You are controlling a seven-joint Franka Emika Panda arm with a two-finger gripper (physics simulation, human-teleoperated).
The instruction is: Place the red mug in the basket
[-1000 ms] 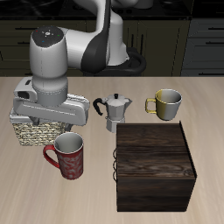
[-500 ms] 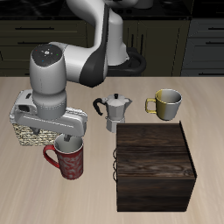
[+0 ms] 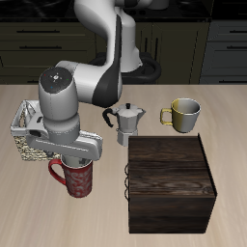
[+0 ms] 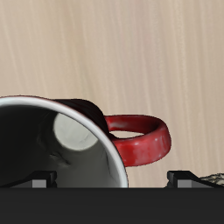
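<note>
The red mug [image 3: 81,181] stands upright on the table near the front edge, its loop handle [image 3: 56,174] pointing away from the dark wooden box. The woven basket [image 3: 31,145] sits just behind it, partly hidden by my arm. My gripper [image 3: 77,162] is right over the mug's rim, and the hand hides its top. In the wrist view the mug [image 4: 61,140] shows its pale grey inside and red handle [image 4: 140,140]. The gripper [image 4: 112,180] is open, with its fingertips [image 4: 39,180] wide apart on either side of the mug wall.
A dark wooden box [image 3: 172,181] stands close beside the mug. A metal moka pot [image 3: 127,123] and a yellowish-olive mug [image 3: 183,114] stand farther back.
My arm has come forward from above the basket and down onto the red mug. The mug has not moved.
</note>
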